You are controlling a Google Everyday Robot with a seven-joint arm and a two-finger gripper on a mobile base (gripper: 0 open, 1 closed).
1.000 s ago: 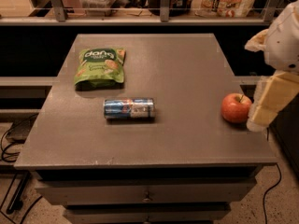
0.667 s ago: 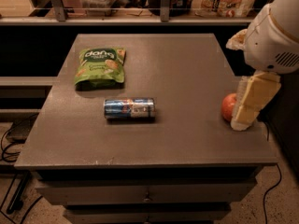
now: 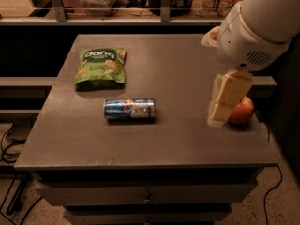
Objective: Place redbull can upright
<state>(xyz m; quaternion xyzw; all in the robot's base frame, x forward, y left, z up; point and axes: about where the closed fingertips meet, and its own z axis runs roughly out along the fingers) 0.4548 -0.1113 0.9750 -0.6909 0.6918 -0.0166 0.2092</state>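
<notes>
- The gripper (image 3: 218,117) has moved further in from the right edge of the surface (image 3: 178,64), and it now hangs over the right side near the front right corner.
- It points down in front of the left half of the red apple (image 3: 243,111), covering more of it than before; whether it is released or clenched cannot be told.
- The redbull can (image 3: 130,109) has not moved: it lies on its side near the middle of the front half, well apart from the gripper.
- The green chips bag (image 3: 100,67) stays flat toward the back left corner.
</notes>
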